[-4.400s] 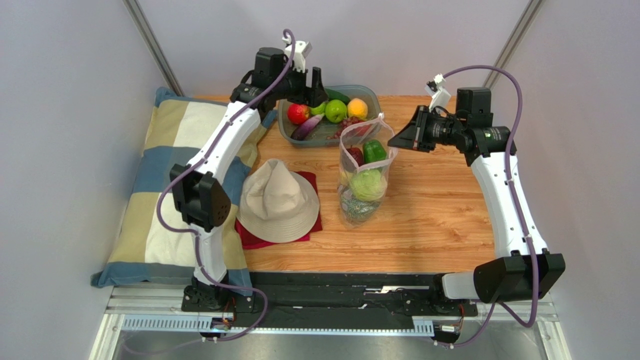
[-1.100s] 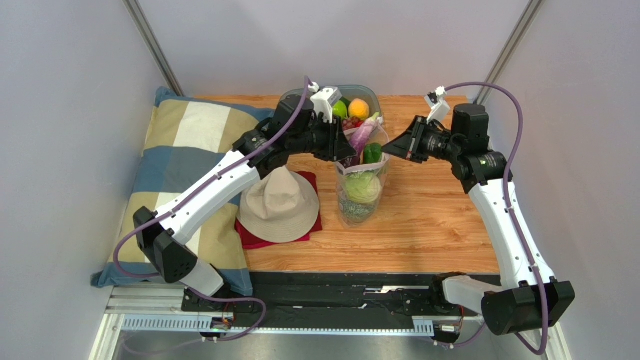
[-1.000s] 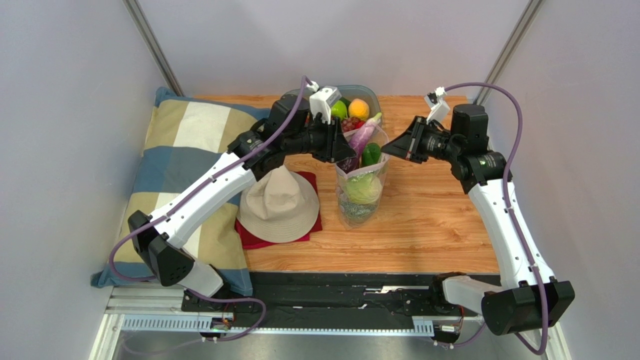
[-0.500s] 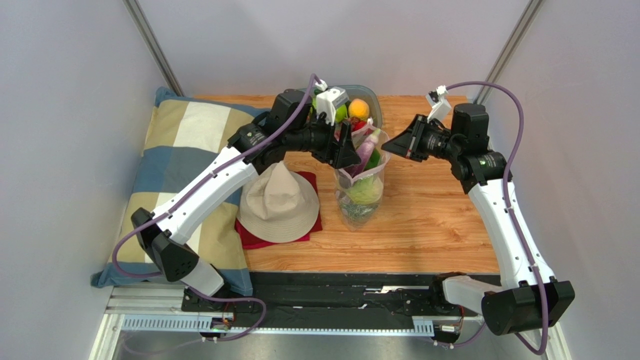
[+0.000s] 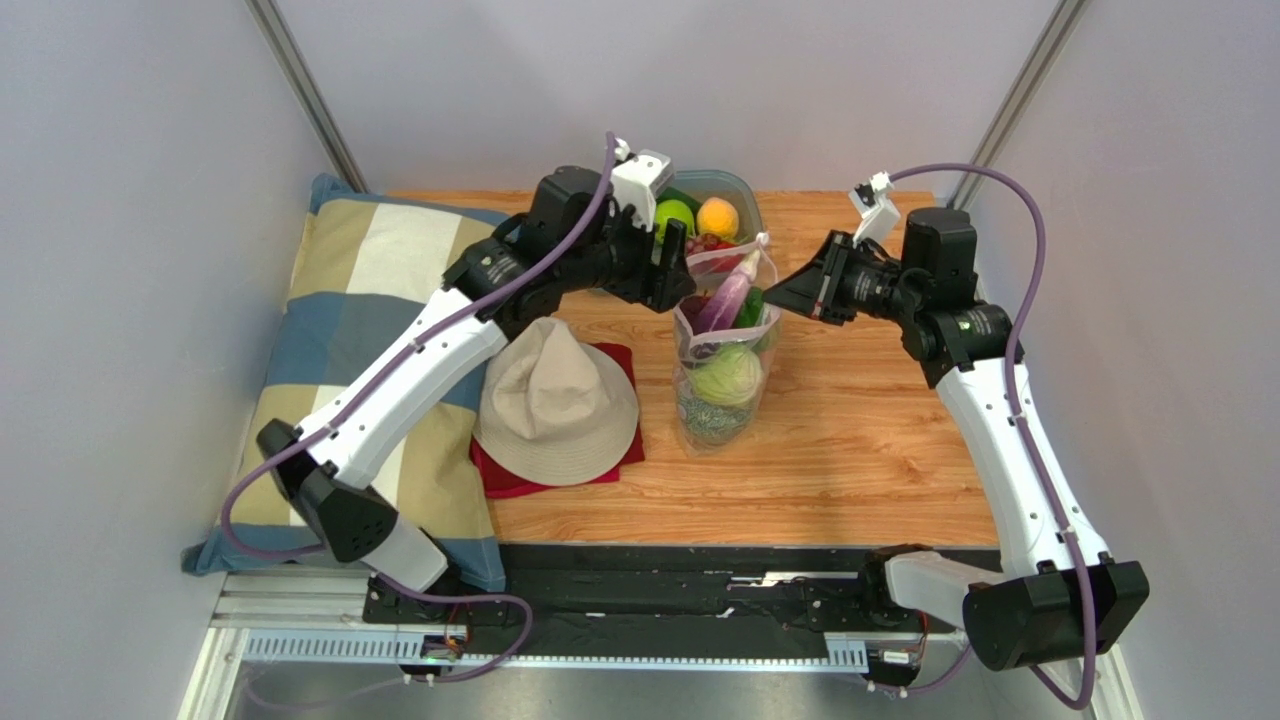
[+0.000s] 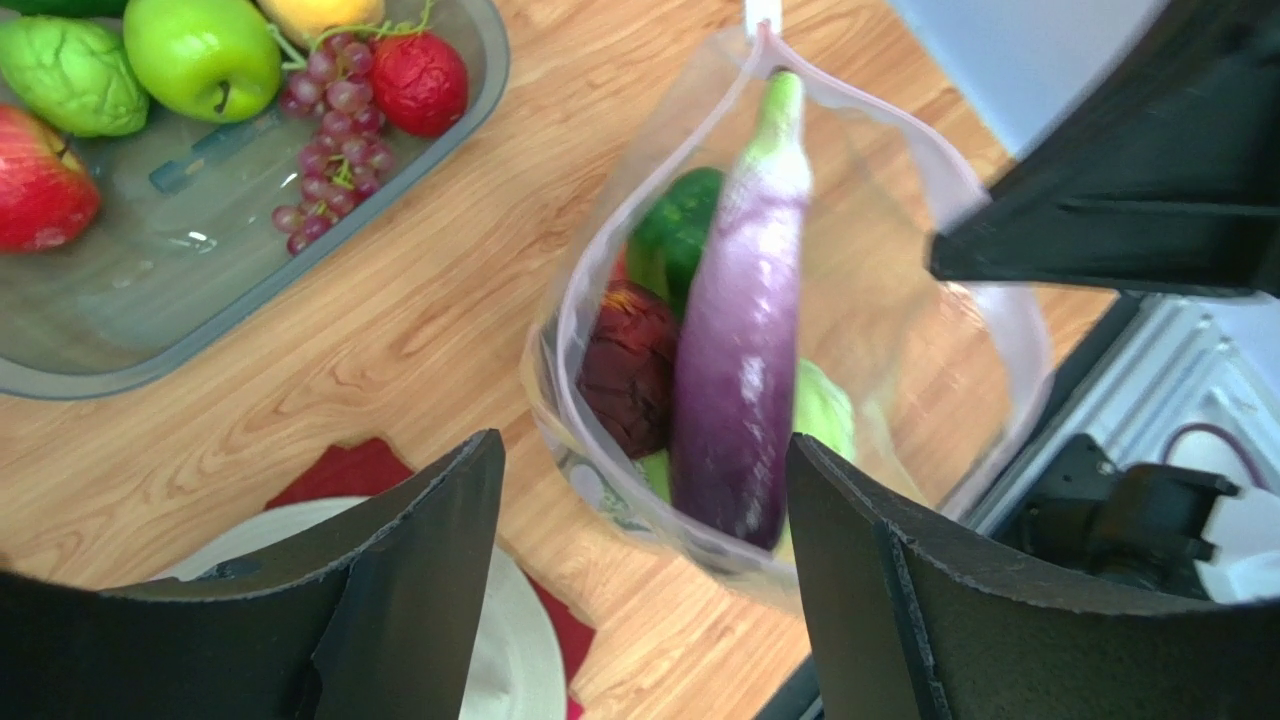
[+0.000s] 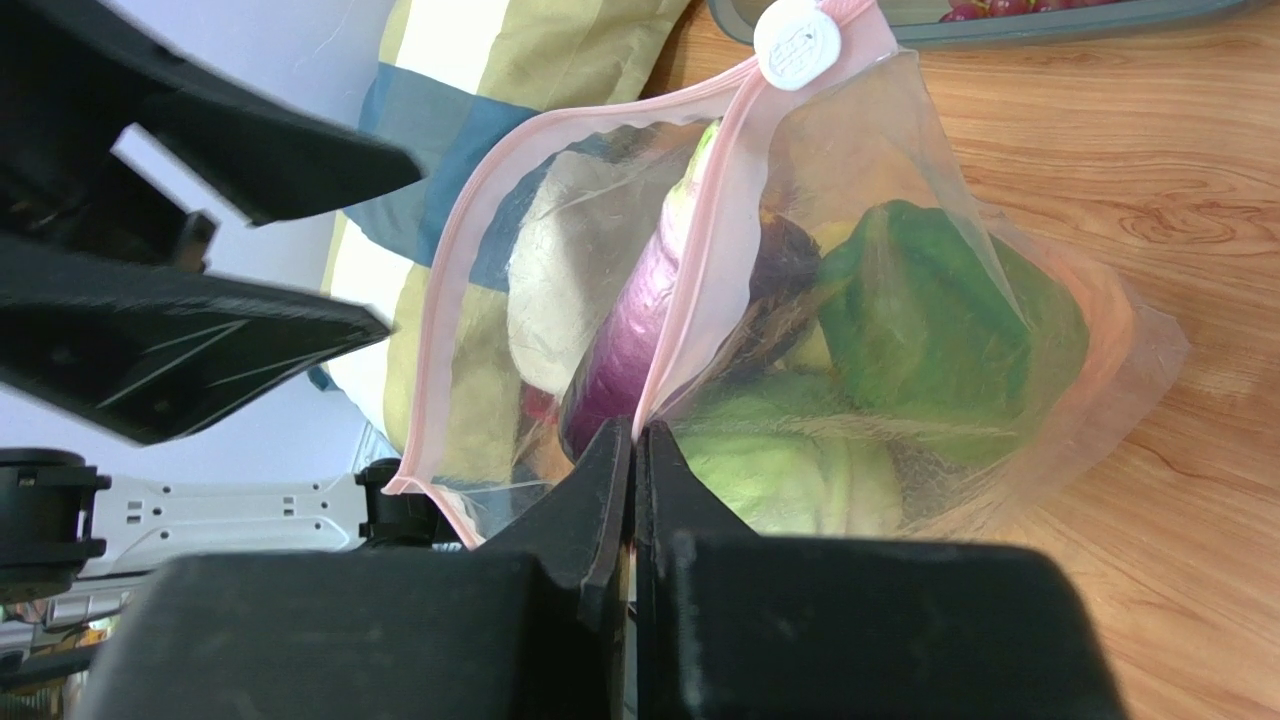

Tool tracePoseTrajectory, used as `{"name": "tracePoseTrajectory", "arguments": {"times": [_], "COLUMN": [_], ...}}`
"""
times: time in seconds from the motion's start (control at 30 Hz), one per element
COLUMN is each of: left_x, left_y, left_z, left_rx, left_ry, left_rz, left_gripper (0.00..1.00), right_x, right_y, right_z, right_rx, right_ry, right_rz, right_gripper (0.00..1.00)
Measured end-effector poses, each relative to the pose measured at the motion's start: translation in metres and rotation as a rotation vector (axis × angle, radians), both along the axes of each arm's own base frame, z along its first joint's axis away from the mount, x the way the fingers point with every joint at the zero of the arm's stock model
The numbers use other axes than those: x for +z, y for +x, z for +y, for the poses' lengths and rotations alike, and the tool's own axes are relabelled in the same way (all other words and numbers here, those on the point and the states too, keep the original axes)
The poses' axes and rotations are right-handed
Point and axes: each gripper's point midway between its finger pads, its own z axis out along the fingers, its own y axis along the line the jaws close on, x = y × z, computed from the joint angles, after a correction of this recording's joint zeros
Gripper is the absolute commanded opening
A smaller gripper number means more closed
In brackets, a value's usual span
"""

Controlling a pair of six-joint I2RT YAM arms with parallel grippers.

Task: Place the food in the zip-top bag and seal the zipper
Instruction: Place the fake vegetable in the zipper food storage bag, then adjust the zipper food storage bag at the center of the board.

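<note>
Eggplant [image 6: 736, 360] in bag [image 6: 962, 338], beside left gripper [image 6: 643, 465] — jaws parted

The zip-top bag [image 5: 708, 422] is hanging above the wooden table [image 5: 879, 443], with a purple eggplant [image 5: 732, 296] leaning out of its mouth above a green cabbage [image 5: 724, 375]. The right gripper [image 5: 771, 303] is holding the bag's right rim. The left gripper [image 5: 673, 282] is hovering just left of the mouth (finger spacing unclear here). A grey bowl [image 5: 747, 200] is sitting behind the bag.

High rear overview of table [image 5: 879, 443]; wrist views close on the zip-top bag [image 6: 920, 338].
</note>
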Motion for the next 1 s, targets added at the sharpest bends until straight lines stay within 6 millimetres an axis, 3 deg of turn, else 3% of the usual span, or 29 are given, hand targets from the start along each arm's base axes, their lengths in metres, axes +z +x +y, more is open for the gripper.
{"name": "tracePoseTrajectory", "arguments": {"times": [0.07,0.1,0.17,0.2,0.27,0.37,0.53,0.63,0.77,1.0], "left_x": [-0.01,-0.016,-0.026,-0.032,-0.039,-0.03,0.021,0.037,0.028,-0.006], "left_y": [0.01,0.016,0.023,0.026,0.027,0.021,-0.006,-0.024,-0.04,-0.047], "left_z": [-0.005,-0.007,-0.011,-0.013,-0.019,-0.031,-0.049,-0.052,-0.054,-0.057], "left_rx": [0.013,0.021,0.025,0.019,-0.018,-0.114,-0.298,-0.39,-0.491,-0.545], "left_ry": [0.034,0.051,0.075,0.089,0.097,0.068,-0.004,-0.015,-0.007,0.012], "left_rz": [0.02,0.033,0.064,0.082,0.11,0.133,0.057,0.02,0.059,0.162], "left_gripper": [0.72,0.55,0.34,0.12,0.0,0.0,0.0,0.0,0.1,0.45], "right_x": [0.0,0.001,0.001,0.002,0.003,0.004,0.013,0.016,0.014,-0.001], "right_y": [-0.001,-0.002,-0.004,-0.005,-0.008,-0.015,-0.036,-0.041,-0.038,-0.03], "right_z": [0.001,0.002,0.003,0.004,0.006,0.01,0.027,0.032,0.034,0.04], "right_rx": [0.008,0.012,0.02,0.024,0.03,0.047,0.109,0.126,0.108,0.083], "right_ry": [0.001,0.001,0.0,0.0,0.001,0.004,0.018,0.028,0.046,0.069], "right_rz": [-0.001,-0.003,-0.008,-0.011,-0.016,-0.018,-0.035,-0.034,-0.001,0.079], "right_gripper": [0.0,0.0,0.0,0.0,0.0,0.0,0.0,0.0,0.0,0.0]}}
